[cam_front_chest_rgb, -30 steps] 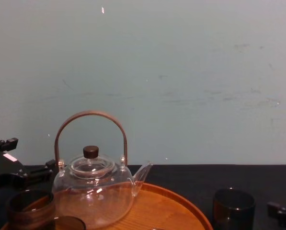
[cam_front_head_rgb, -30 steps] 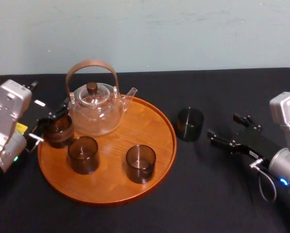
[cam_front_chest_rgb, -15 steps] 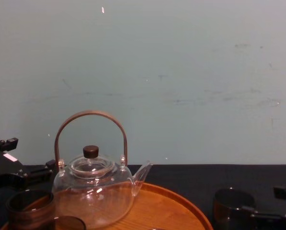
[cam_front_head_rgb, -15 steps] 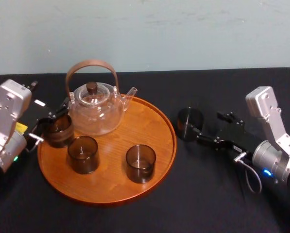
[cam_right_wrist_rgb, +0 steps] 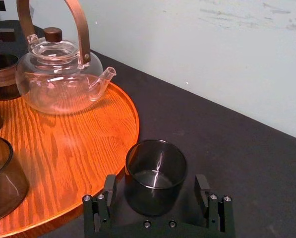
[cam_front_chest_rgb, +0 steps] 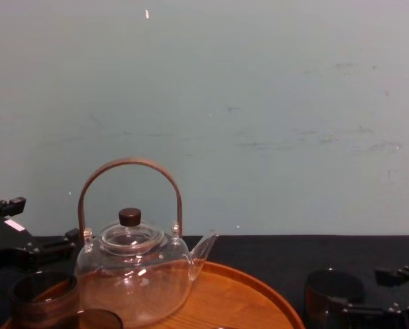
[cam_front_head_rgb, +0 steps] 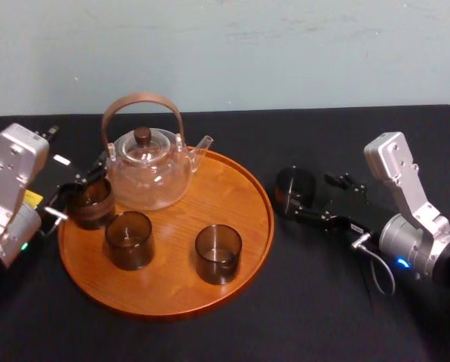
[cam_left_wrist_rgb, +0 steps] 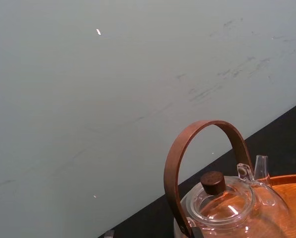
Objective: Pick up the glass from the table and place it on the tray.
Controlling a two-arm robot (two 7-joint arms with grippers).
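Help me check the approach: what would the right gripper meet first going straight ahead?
The dark glass: it stands on the table between the open fingers of the right gripper; beyond lies the tray.

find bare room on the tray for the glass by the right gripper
Widest bare patch: right side of the tray, between the teapot, the front-right glass and the rim. Left side is crowded: left glass, middle glass, left gripper. The right gripper, open, straddles the table glass.
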